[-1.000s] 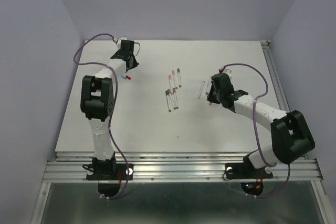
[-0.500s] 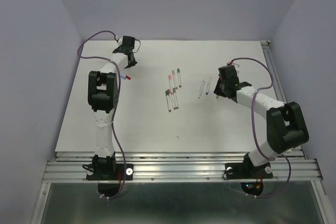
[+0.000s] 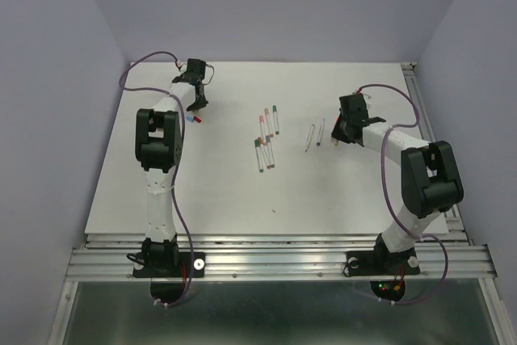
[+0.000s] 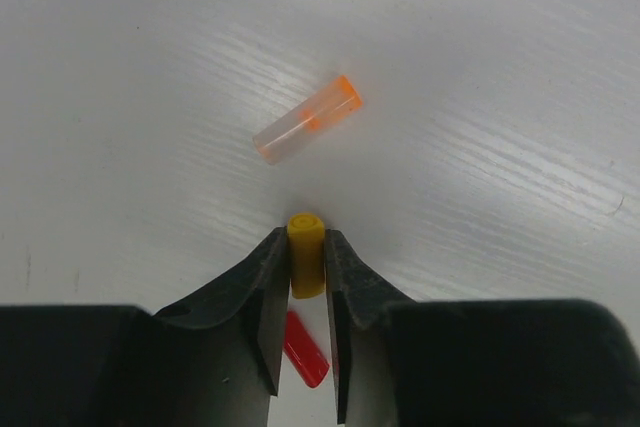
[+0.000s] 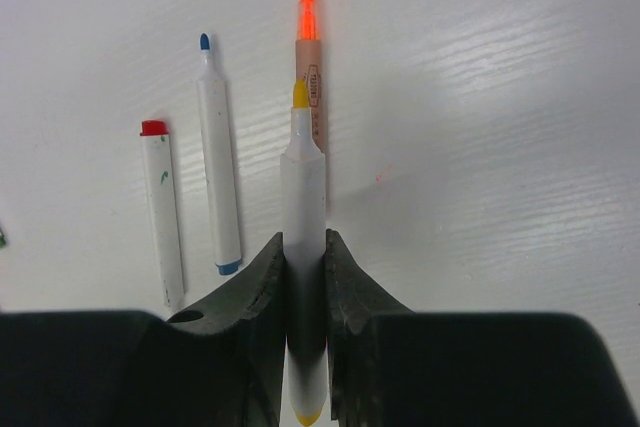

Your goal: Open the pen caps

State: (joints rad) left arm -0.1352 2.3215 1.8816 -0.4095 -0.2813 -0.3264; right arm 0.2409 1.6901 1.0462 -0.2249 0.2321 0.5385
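On the white worktop [image 3: 242, 191], boxed in by lilac walls [image 3: 266, 6] with a metal rail [image 3: 275, 256] along its near edge, we see the pens [image 3: 266, 136] bunched in the middle, nearer the far edge. They are thin white barrels with small coloured ends.

The left gripper [image 3: 196, 103] sits by the far-left corner and the right gripper [image 3: 339, 136] is toward the right edge. From the top view we can't tell what either one holds.

The left wrist view shows it: the jaws are nearly closed, pinching a yellow cap [image 4: 306, 257] that touches both fingers. An orange cap [image 4: 308, 119] with a clear section lies loose beyond it, apart. A red cap [image 4: 303, 349] lies on the worktop under the fingers.

In the right wrist view the jaws are clamped on a yellow-tipped pen [image 5: 302, 187], uncapped. An orange-tipped pen [image 5: 308, 57] lies just beside it. To the left are a blue-tipped pen [image 5: 217, 157], then a red-ended pen [image 5: 161, 217], all roughly parallel.
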